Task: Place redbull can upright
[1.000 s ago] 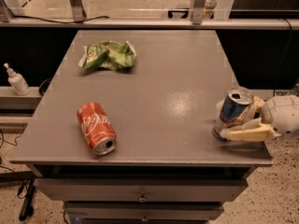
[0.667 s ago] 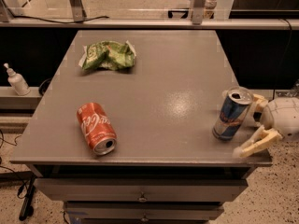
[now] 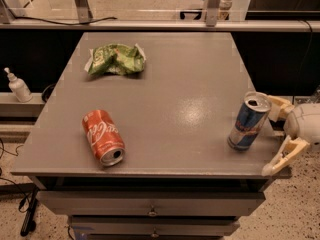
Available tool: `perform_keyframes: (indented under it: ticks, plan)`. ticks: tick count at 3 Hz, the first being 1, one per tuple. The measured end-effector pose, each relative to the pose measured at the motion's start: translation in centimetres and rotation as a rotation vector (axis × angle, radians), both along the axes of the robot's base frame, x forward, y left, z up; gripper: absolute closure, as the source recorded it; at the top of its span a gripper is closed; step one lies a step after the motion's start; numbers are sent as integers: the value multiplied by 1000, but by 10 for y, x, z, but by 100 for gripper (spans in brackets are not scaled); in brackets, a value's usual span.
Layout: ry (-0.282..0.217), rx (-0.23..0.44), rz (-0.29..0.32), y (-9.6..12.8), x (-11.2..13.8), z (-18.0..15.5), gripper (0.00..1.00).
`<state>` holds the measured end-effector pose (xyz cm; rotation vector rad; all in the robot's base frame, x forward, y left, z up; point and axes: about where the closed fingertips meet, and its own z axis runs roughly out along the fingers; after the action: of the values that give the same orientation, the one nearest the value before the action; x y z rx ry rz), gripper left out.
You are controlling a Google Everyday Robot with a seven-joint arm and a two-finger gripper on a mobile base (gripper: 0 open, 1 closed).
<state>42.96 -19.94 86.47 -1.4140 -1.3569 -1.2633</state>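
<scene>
The redbull can, slim, silver and blue with an open silver top, stands upright near the table's front right corner. My gripper is just right of it at the table's right edge. Its cream fingers are spread wide: one finger is behind the can to its right, the other reaches toward the front edge. The can stands free between and left of them, and neither finger presses on it.
A red Coca-Cola can lies on its side at the front left. A crumpled green chip bag lies at the back left. The grey table has drawers below. A white pump bottle stands off the table's left side.
The fingers, shut on the can a second ago, have spread apart and let it go. The can now stands free and upright, and the gripper has drawn slightly right.
</scene>
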Motion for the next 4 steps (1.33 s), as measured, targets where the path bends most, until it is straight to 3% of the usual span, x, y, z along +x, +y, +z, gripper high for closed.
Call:
perform_keyframes:
  ticks: [2, 4]
  plan:
    - [-56, -48, -3, -13, 9, 34, 0]
    - [-210, -139, 21, -39, 51, 96, 0]
